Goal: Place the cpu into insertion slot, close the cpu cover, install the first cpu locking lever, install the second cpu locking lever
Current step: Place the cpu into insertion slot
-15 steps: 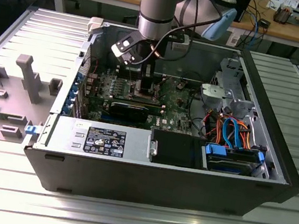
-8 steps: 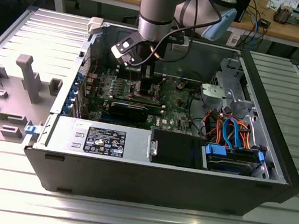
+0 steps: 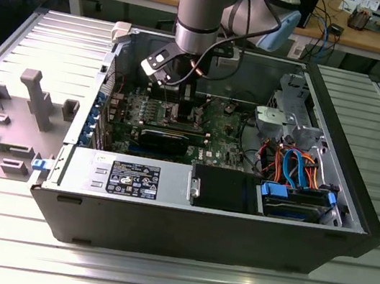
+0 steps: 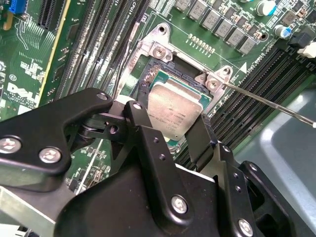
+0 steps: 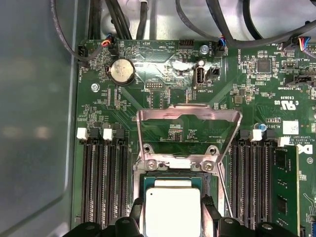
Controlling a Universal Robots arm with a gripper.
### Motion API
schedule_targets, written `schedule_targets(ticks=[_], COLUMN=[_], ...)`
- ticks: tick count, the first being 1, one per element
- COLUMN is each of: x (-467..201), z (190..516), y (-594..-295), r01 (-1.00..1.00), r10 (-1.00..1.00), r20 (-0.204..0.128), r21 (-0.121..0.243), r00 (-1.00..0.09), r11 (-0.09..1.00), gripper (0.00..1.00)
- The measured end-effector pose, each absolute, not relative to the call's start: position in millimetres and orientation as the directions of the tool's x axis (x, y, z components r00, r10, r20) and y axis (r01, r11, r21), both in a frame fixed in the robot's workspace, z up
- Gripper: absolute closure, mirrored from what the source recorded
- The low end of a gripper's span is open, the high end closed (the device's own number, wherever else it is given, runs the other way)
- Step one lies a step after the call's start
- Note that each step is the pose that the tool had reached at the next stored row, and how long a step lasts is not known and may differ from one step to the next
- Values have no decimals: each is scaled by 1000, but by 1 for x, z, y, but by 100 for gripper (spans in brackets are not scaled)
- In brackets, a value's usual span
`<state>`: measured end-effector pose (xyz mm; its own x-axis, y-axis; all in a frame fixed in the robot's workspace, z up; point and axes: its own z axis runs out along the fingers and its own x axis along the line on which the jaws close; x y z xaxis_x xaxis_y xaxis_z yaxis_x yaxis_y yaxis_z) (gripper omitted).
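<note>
Fingers point(image 5: 136, 213) clasp cpu point(image 5: 173, 212) at the insertion slot point(image 4: 150, 74).

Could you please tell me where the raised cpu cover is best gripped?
Probably the cpu cover by its free edge, opposite its hinge, coming from above: it stands tilted open, so that thin bar is exposed and clear of the cpu.

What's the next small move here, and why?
Probably ease the cpu straight down into the insertion slot: the end effector grips its edges, seemingly just above the slot, and the cpu cover stands open, out of the way.
</note>
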<state>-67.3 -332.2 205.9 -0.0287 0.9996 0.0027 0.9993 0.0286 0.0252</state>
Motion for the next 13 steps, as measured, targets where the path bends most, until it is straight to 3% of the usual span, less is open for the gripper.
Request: schedule_targets(ticks=[13], x=[-68], z=[204], y=[-336], r01=[999], r10=[1000], r20=[3], r21=[25], r00=[-25], r11=[25], gripper=[45])
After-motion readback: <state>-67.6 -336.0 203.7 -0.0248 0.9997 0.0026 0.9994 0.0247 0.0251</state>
